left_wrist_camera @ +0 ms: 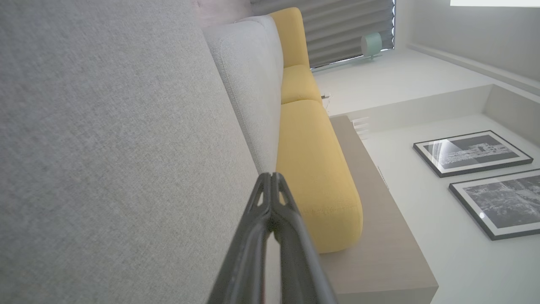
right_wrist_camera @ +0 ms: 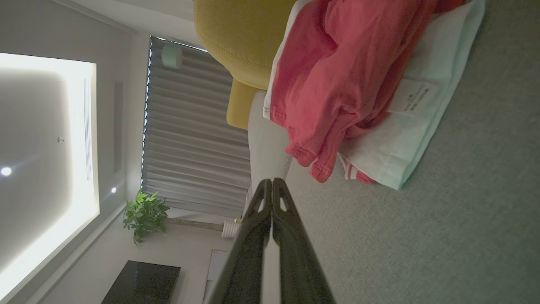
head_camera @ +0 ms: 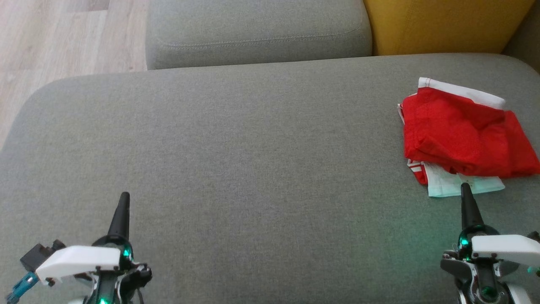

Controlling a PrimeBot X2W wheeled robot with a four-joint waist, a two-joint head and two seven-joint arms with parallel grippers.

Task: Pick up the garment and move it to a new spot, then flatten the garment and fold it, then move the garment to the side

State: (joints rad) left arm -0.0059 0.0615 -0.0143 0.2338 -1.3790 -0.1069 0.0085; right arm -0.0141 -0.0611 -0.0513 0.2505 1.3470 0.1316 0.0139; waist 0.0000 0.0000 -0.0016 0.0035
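Garment cut at head view's right edge, label print too small to read

**No Legible Writing in View**

Nothing here is reading clearly as a word, brand, number or sign. In the right wrist view, a small white label is lying on the pale, mint-tinted part of the garment, just beside the red folds. It is carrying several short lines of grey print, but these are showing too small and blurred to make out any letter or figure. In the head view, the pale part at the garment's near edge is showing faint grey marks, and these too are coming through too small to read.
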